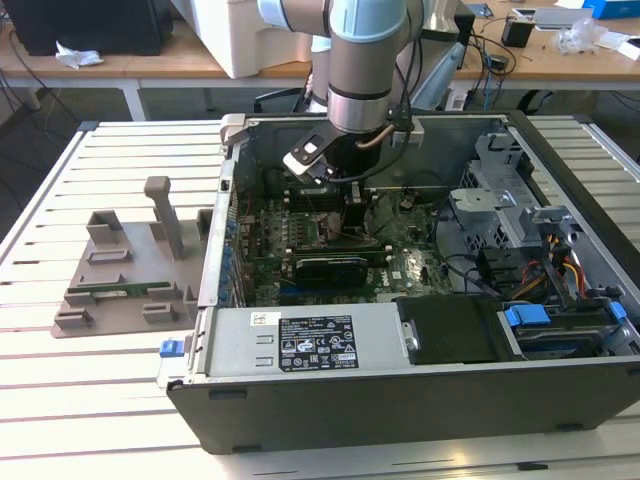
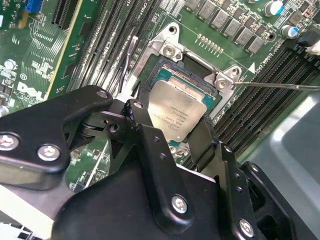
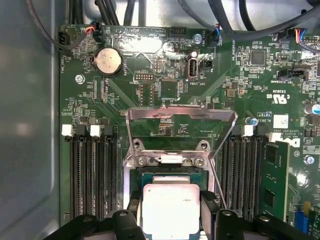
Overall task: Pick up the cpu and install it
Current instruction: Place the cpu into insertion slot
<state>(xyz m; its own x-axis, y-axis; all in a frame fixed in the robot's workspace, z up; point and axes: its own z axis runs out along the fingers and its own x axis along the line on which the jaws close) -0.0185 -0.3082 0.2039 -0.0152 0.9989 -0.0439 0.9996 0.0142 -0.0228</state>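
The cpu (image 2: 176, 106), a flat square chip with a pale silver top, sits between my gripper's black fingers (image 2: 144, 131). My gripper (image 2: 175, 117) is shut on the cpu, one finger on each of two opposite edges. In the first wrist view the cpu (image 3: 171, 216) lies right over the open socket (image 3: 170, 176) on the green motherboard, and I cannot tell whether it rests in the socket. The socket's metal load plate (image 3: 181, 116) stands folded back. In the exterior view my gripper (image 1: 354, 205) reaches down into the open computer case (image 1: 400, 400).
A grey moulded tray (image 1: 130, 270) with upright posts lies outside the case at the exterior view's left. Inside are a black expansion card (image 1: 330, 268), the power supply (image 1: 310, 340) and a drive cage (image 1: 500, 200). Memory slots (image 3: 92, 175) flank the socket; a thin lever (image 2: 275, 85) sticks out beside it.
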